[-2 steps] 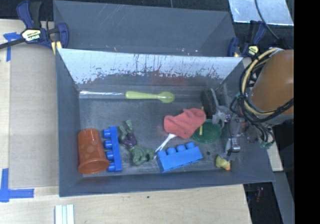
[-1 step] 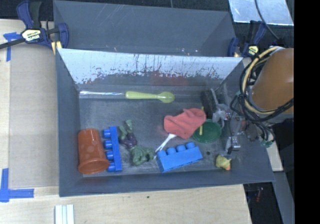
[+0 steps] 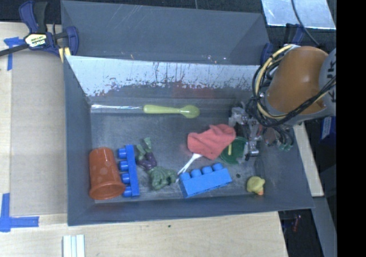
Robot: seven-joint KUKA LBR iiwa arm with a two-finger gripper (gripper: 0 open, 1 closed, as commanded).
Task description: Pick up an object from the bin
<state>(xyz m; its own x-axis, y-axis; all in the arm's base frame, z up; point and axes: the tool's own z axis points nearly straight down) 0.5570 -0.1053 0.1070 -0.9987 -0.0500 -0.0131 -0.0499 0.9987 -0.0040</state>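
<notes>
Gripper (image 3: 247,138), opening not discernible, sits low beside crumpled pink cloth (image 3: 210,140) and small dark-green object (image 3: 233,153); best to centre on one, clear of the other, before closing.

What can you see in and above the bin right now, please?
bin: one, grey, centre of view
spoon: one, pale green, by back wall
cloth: one, pink-red, right of centre
green piece: one, green with yellow, right of cloth
wide brick: one, blue, front centre
long brick: one, blue, front left
cup: one, orange, on its side, left of long brick
small figure: one, green and purple, between the bricks
stick: one, white, below cloth
small toy: one, yellow-green, front right
claw: one, dark, by green piece
wrist cover: one, orange, right
</notes>
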